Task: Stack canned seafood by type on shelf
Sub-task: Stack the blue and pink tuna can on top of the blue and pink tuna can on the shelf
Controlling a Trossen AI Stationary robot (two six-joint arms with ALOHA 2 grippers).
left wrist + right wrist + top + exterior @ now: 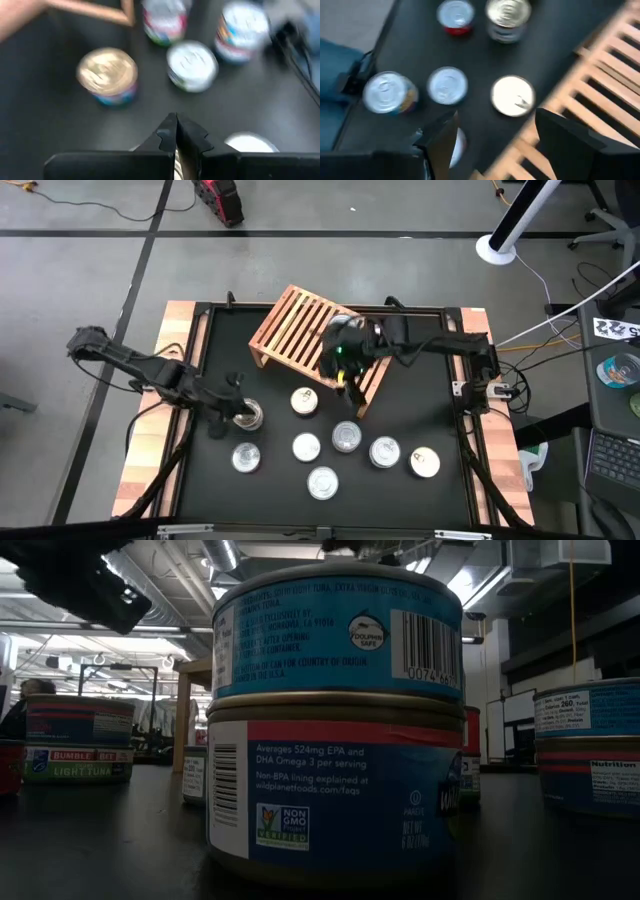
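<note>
The slatted wooden shelf [300, 330] sits tilted at the back middle of the black table. Several tins of canned seafood [306, 447] stand scattered in front of it, lids up. My right gripper [345, 383] hovers at the shelf's front edge; the right wrist view shows it open [495, 145] and empty above a white-lidded tin [512, 96], beside the slats [605, 65]. My left gripper [228, 412] is at front left over a tin [250, 417]. Its fingers [176, 132] are shut on nothing, with a gold-lidded tin [107, 72] ahead. In the low view a blue tin [335, 630] rests on another tin [335, 790].
Light wooden rails [150, 450] frame the black mat on both sides. More stacked tins show at the left [80, 740] and right [590, 740] of the low view. Cables and a desk with a laptop [610, 470] lie beyond the table's right side.
</note>
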